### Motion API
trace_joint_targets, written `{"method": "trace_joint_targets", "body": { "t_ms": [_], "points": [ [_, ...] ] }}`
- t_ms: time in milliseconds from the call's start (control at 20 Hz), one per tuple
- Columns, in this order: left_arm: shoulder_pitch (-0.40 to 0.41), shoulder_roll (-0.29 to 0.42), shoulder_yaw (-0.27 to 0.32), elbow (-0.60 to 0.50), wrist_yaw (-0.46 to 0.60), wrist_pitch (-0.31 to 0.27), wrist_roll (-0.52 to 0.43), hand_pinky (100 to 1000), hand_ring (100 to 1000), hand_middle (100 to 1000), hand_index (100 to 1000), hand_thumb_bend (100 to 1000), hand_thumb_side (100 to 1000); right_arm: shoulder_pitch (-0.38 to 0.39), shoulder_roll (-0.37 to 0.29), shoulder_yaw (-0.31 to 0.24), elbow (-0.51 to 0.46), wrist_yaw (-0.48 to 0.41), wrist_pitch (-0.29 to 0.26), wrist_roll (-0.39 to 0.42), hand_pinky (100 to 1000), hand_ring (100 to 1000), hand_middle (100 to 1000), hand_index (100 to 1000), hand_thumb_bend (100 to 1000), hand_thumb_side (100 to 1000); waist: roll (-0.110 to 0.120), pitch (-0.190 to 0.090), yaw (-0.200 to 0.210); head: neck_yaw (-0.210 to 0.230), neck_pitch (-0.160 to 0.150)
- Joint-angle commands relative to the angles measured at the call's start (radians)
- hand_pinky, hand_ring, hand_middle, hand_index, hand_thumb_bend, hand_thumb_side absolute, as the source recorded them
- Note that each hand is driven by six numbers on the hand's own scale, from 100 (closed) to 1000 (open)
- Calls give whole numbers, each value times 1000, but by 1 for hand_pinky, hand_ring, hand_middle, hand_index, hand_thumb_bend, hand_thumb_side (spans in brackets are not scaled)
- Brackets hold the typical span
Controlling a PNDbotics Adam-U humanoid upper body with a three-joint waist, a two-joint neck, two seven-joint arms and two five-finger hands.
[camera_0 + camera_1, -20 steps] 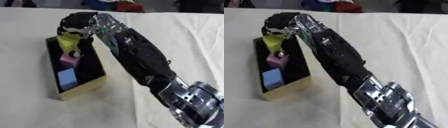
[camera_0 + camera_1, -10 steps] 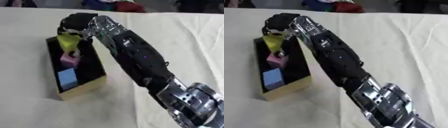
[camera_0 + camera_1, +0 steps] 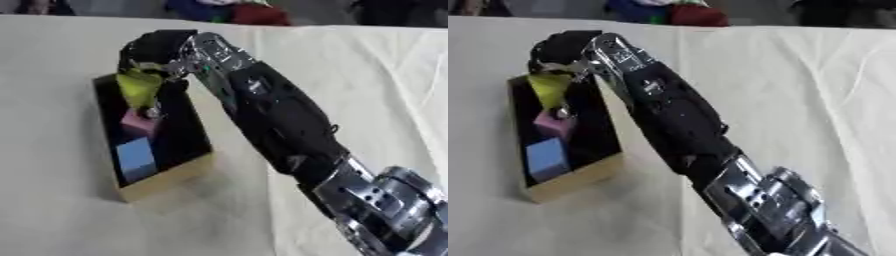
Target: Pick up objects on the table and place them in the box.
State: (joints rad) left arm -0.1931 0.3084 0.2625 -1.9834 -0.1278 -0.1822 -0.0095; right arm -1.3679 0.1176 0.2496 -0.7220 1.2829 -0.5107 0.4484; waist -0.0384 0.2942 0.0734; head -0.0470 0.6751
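A wooden box (image 3: 166,181) with a black inside lies on the cream cloth at the left. A pink block (image 3: 138,123) and a blue block (image 3: 135,155) sit in it. My right arm reaches across from the lower right, and my right hand (image 3: 156,47) hangs over the box's far end. Its fingers are curled round a yellow-green object (image 3: 140,87), which dangles into the box just above the pink block. My left hand shows in neither view.
The cream cloth (image 3: 367,85) covers the table on all sides of the box. Colourful things (image 3: 229,10) lie along the far edge. My right forearm (image 3: 280,125) stretches over the cloth to the right of the box.
The right hand holds its place over the box's far end with the yellow-green object still in it. The forearm has shifted slightly.
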Motion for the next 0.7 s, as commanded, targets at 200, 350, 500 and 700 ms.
{"method": "trace_joint_targets", "body": {
  "t_ms": [200,350,500,700],
  "points": [
    [-4,12,4,-17,1,-1,-4,602,665,787,816,100,691,-22,-14,-12,-25,9,-6,79,886,980,850,891,444,533,8,-22,-2,-1,-11],
    [-4,13,4,-17,0,-1,-5,601,665,786,816,100,690,-22,-19,-13,-49,43,6,76,886,980,849,898,445,503,9,-23,-4,-2,-12],
    [-4,12,4,-17,0,-2,-5,601,664,785,815,100,688,-17,-15,-20,-58,50,3,59,887,978,841,904,440,485,10,-22,-4,-3,-12],
    [-3,12,4,-17,-2,0,-8,601,663,782,815,100,689,-16,-16,-26,-86,33,13,45,888,973,834,908,444,489,11,-23,-5,-4,-13]
  ]
}}
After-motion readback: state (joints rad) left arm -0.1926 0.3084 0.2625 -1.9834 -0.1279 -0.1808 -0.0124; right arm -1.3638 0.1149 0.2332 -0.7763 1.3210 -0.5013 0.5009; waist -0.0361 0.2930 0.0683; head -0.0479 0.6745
